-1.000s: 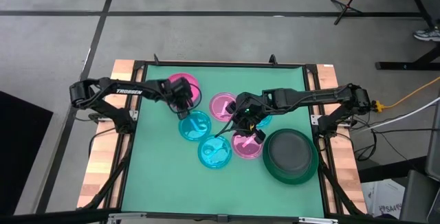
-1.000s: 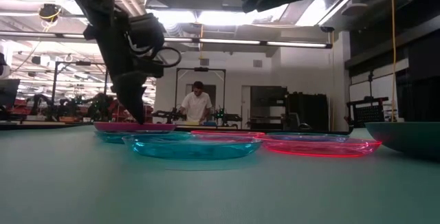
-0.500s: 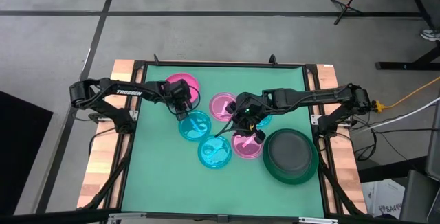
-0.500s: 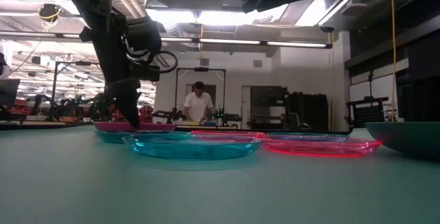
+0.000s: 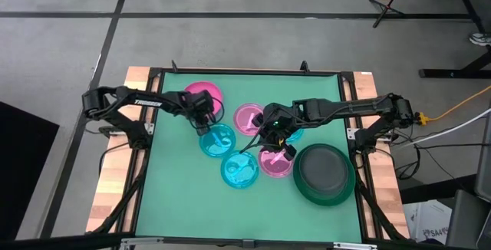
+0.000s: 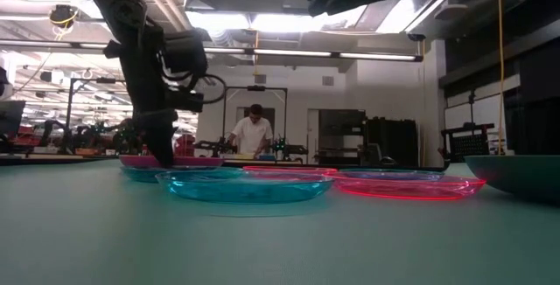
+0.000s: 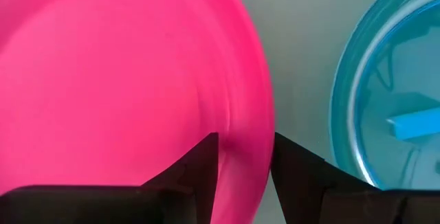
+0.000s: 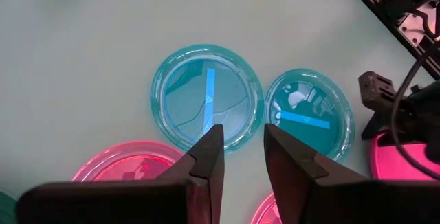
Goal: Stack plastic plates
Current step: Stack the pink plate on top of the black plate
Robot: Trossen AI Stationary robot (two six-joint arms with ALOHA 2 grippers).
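While spread across green table (image 5: 173,196), dark green plate (image 5: 325,176) with grey plate (image 5: 322,169) inside at four o'clock, hot pink plate (image 5: 204,95) at eleven, left gripper (image 5: 205,117) fingers parted astride its rim, right gripper (image 5: 270,136) centre, fingers parted, empty, over small cyan plate (image 8: 207,97).

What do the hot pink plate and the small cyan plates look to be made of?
Hot pink plate: apparently opaque plastic, smooth and slightly glossy, with soft highlights near its rim. Cyan plates: likely thin translucent plastic; the table shows through them and their rims catch bright reflections.
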